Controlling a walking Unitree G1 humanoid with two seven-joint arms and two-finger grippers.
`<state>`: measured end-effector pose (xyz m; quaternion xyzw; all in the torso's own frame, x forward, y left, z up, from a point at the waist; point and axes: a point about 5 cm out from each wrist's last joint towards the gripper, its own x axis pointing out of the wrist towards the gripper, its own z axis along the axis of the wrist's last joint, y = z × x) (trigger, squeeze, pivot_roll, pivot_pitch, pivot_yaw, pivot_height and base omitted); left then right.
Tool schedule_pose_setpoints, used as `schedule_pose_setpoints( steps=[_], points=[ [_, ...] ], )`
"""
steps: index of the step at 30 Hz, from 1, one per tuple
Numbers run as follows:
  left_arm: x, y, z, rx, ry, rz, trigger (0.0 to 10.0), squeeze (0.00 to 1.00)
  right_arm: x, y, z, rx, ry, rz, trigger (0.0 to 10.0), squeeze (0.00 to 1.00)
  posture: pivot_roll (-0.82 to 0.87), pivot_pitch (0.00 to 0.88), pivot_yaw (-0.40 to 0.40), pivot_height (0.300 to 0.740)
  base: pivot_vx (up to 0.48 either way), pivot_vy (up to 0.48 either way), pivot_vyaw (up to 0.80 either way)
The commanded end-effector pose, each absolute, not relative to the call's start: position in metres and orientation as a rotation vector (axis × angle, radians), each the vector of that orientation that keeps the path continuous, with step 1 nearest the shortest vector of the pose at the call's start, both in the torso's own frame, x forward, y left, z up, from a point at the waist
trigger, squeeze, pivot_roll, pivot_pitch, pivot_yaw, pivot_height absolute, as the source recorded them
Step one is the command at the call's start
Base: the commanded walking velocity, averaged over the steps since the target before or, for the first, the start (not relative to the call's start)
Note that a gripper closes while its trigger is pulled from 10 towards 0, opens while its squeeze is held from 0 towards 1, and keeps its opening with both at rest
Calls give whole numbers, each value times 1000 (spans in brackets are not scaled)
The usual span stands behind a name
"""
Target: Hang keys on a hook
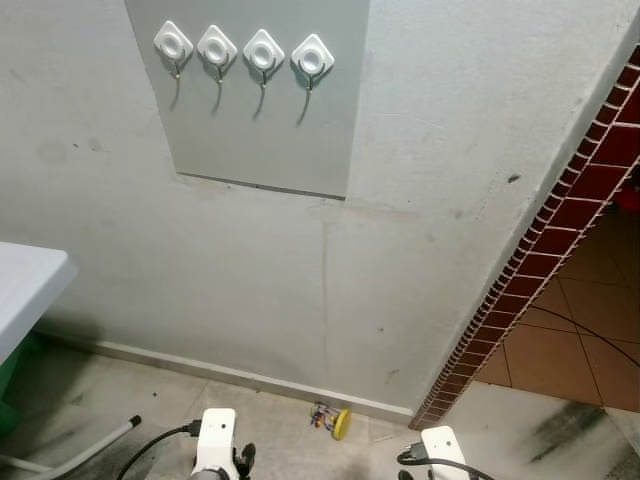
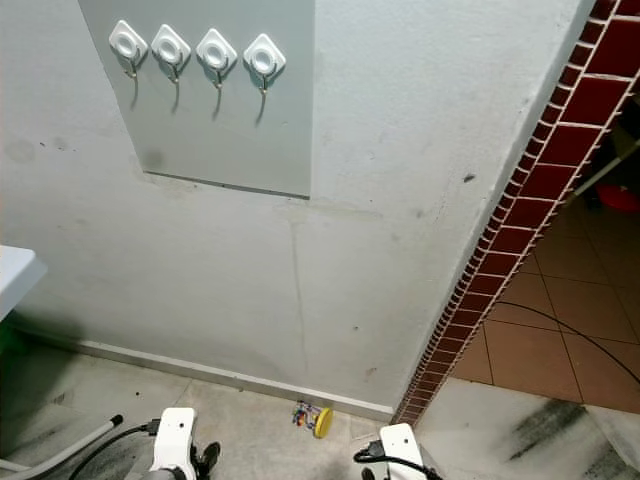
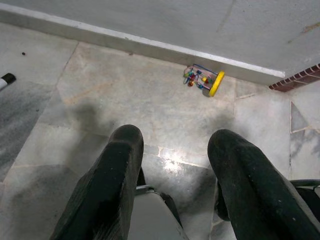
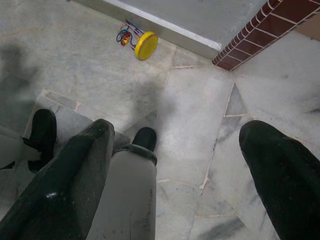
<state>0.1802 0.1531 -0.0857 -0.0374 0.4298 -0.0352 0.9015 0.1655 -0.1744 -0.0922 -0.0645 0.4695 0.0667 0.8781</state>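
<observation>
Nearest the camera, the robot's two arms hang low over a grey marble floor [image 1: 120, 400]. The left gripper [image 3: 175, 165] points down at the floor with its two black fingers spread apart and nothing between them. The right gripper [image 4: 180, 165] does the same, fingers wide and empty.

Taking the wall's white skirting board [image 1: 230, 373] as the landmark: the keys [image 1: 332, 418], a small bunch with coloured bits and a round yellow tag, lie on the floor just in front of that board, ahead of both grippers and between them, close to where a strip of red brick tile [image 1: 540, 245] meets the floor.

Far above the skirting board, high on the pale wall, a grey panel [image 1: 270, 140] carries a row of four white hooks [image 1: 243, 50], all bare.

The task looks barely begun: the keys are yet to be picked up, raised and hung.
</observation>
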Motion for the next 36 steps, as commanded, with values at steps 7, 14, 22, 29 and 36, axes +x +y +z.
schedule_pose_setpoints(
  steps=[7, 14, 22, 29, 36],
  points=[
    [174, 170, -88, 114, 943, -146, 10000, 0, 160, -194, -92, -121, 964, 12, 10000, 0, -25, 0, -15, 740, 0, 0, 0],
    [174, 170, -88, 114, 943, -146, 10000, 0, 160, -194, -92, -121, 964, 12, 10000, 0, -25, 0, -15, 740, 0, 0, 0],
    [174, 170, -88, 114, 943, -146, 10000, 0, 160, -194, -92, -121, 964, 12, 10000, 0, -25, 0, -15, 740, 0, 0, 0],
    [170, 177, -89, 73, 931, -108, 10000, 0, 158, -190, -92, -79, 956, 89, 10000, 0, -30, 37, -8, 740, 0, 0, 0],
    [170, 178, -89, 71, 927, -114, 10000, 0, 155, -191, -93, -85, 957, 82, 10000, 0, -30, 44, -8, 740, 0, 0, 0]
  ],
)
